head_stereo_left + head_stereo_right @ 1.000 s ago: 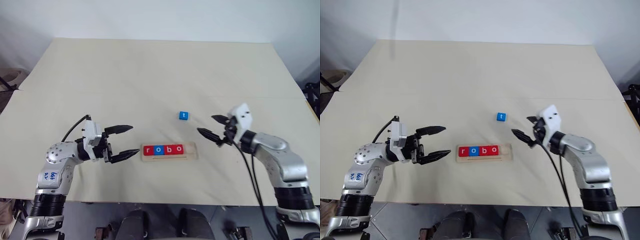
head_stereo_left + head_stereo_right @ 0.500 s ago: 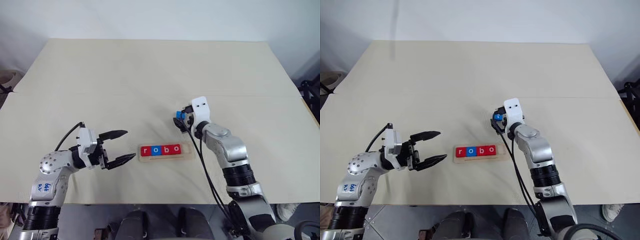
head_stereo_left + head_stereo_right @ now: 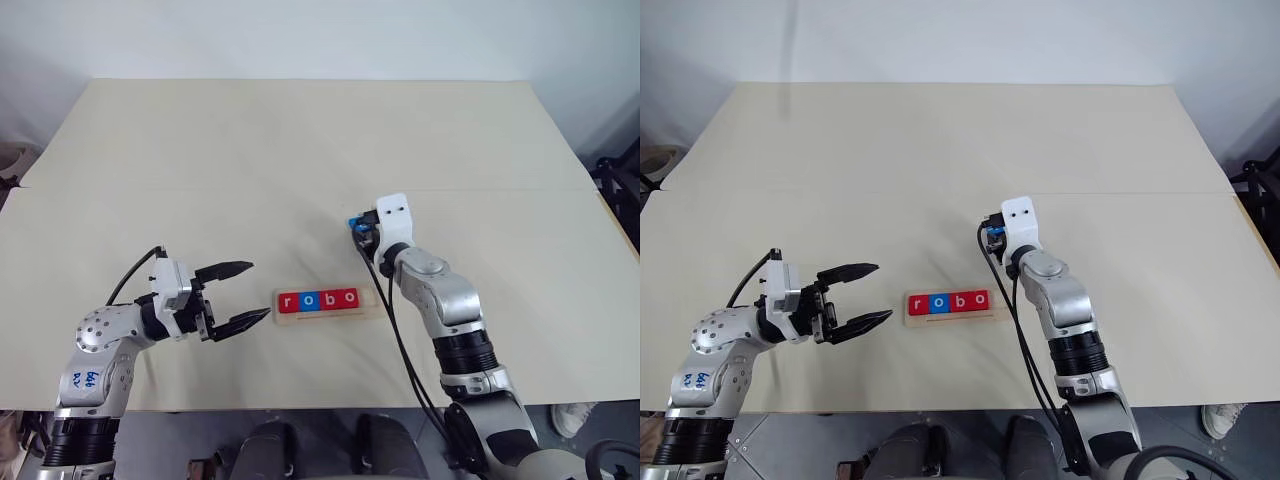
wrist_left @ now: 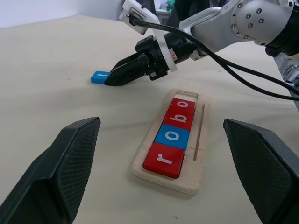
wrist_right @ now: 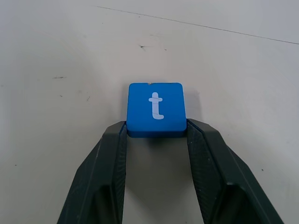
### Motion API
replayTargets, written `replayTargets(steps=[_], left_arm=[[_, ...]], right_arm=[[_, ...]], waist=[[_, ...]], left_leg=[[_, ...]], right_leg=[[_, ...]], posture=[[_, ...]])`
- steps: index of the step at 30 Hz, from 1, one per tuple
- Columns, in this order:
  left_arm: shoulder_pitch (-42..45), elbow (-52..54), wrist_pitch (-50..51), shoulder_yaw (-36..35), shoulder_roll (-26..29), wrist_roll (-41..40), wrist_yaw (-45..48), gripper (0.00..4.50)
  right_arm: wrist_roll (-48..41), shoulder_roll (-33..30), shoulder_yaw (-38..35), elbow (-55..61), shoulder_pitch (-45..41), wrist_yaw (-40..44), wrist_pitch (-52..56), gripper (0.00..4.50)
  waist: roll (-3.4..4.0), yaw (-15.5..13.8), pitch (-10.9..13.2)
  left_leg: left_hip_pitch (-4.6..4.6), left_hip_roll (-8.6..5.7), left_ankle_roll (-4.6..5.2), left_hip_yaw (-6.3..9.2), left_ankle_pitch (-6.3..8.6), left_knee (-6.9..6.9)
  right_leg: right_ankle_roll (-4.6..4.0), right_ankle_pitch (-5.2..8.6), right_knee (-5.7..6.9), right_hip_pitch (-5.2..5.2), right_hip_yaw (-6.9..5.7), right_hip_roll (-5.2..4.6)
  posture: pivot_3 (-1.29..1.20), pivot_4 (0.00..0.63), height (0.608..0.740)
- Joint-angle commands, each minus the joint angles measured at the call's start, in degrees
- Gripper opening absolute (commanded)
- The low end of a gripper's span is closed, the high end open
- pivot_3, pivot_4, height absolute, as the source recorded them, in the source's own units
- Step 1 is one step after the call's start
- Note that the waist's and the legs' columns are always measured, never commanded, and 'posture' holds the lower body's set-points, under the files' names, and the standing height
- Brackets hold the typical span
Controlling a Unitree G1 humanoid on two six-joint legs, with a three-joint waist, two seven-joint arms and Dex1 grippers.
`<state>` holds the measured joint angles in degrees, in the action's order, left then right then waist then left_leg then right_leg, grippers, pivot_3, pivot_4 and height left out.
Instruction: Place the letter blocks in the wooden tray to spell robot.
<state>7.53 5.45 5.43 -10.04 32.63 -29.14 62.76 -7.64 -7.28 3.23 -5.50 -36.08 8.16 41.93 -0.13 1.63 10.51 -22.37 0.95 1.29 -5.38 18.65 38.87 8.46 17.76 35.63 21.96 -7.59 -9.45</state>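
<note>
Right gripper [image 5: 156, 133] swung in, jaws now pinching the square blue t block [image 5: 156, 109]; left gripper [image 3: 245, 295] gapes empty.

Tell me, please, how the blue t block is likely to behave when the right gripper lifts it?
The blue t block looks stiff, so it should not flex between the right gripper's fingers. Its flat, low shape suggests it won't roll. Its smooth faces and the grip at one edge mean it might pivot or slip.
</note>
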Motion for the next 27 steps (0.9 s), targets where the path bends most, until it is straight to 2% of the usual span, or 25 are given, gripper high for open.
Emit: replayTargets(steps=[1,7,11,17,23,27], left_arm=[[0.9,-0.26,-0.9,0.23,0.01,-0.76,0.86,4.5],[3.4,-2.57,-0.91,1.57,-0.22,-0.73,2.74,4.5],[5.86,-4.91,-0.96,3.03,-0.69,-0.51,4.1,4.5],[8.41,-7.9,-1.17,4.77,-1.21,-0.2,6.24,4.5],[10.71,-9.81,-1.21,5.6,-1.57,0.11,7.09,4.5],[11.06,-9.87,-1.19,5.65,-1.58,0.14,7.12,4.5]], right_arm=[[0.02,-3.28,-1.75,4.54,0.67,1.84,0.07,1.47],[-2.36,-11.5,-3.65,17.09,7.22,7.11,6.36,1.47],[-4.56,-14.55,-6.25,27.54,13.76,7.86,13.26,1.47],[-6.7,-12.48,-11.34,40.42,23.89,4.84,23.12,1.47],[-8.97,-8.46,-11.85,47.41,29.7,3.89,28.8,1.47],[-10.93,-9.38,-13.72,46.78,29.85,6.01,29.66,2.8]], waist=[[0.0,-0.06,0.0],[0.0,-0.13,0.0],[0.0,-0.18,0.0],[-0.01,-0.27,0.0],[-0.02,-0.36,-0.01],[-0.02,-0.22,-0.01]], left_leg=[[-0.01,0.0,0.0,0.0,0.0,0.01],[-0.02,-0.02,0.01,-0.02,0.01,-0.08],[-0.04,-0.02,0.01,-0.06,0.01,-0.07],[-0.03,0.0,0.01,-0.1,0.01,-0.14],[-0.02,-0.02,0.02,-0.08,0.01,-0.08],[-0.01,-0.02,0.02,-0.08,0.01,-0.11]], right_leg=[[0.0,0.0,0.0,0.0,0.0,-0.02],[0.0,0.0,-0.03,0.05,-0.01,-0.02],[0.0,0.0,-0.07,0.04,0.0,-0.02],[0.0,0.0,-0.07,0.09,0.01,0.0],[0.0,0.0,-0.09,0.05,0.03,0.0],[0.0,0.0,-0.09,0.06,0.04,0.0]], posture=[[0.0,0.15,0.74],[0.0,0.15,0.74],[0.0,0.15,0.74],[0.0,0.15,0.74],[0.0,0.15,0.74],[0.0,0.15,0.74]])
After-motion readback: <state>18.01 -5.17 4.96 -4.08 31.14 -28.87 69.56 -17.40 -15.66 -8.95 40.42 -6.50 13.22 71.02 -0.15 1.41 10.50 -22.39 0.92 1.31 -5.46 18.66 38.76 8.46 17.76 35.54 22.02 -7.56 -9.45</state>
